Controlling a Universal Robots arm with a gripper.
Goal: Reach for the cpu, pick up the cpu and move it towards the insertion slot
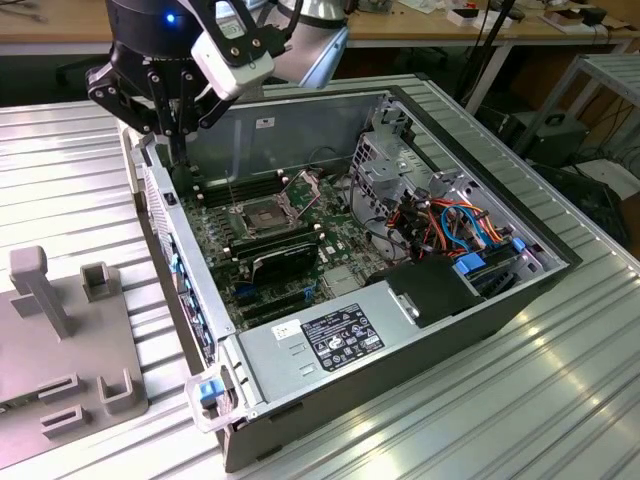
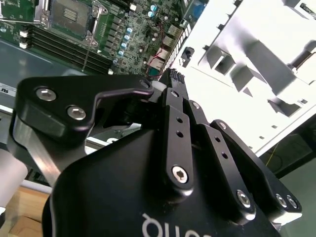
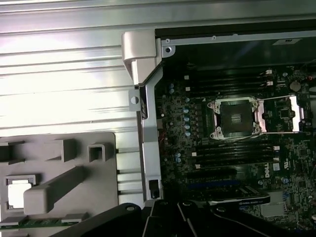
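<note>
The cpu (image 3: 17, 192), a small pale square chip, lies in a pocket of the grey holder block (image 3: 74, 158) on the ribbed table beside the computer case. The insertion slot (image 1: 255, 214), a silver-framed socket with a dark centre, sits on the green motherboard and also shows in both wrist views (image 3: 235, 118) (image 2: 69, 17). My gripper (image 1: 177, 152) hangs above the case's wall at the exterior view's left, between the holder block and the socket. Its fingers (image 2: 170, 81) meet at the tips with nothing between them, so it is shut.
The open case (image 1: 300, 120) holds memory slots, a black card (image 1: 285, 255), a drive cage (image 1: 385, 160) and a power supply with coloured cables (image 1: 450, 225). The grey holder block (image 1: 60, 350) has upright posts. Ribbed metal table (image 1: 560, 380) surrounds the case.
</note>
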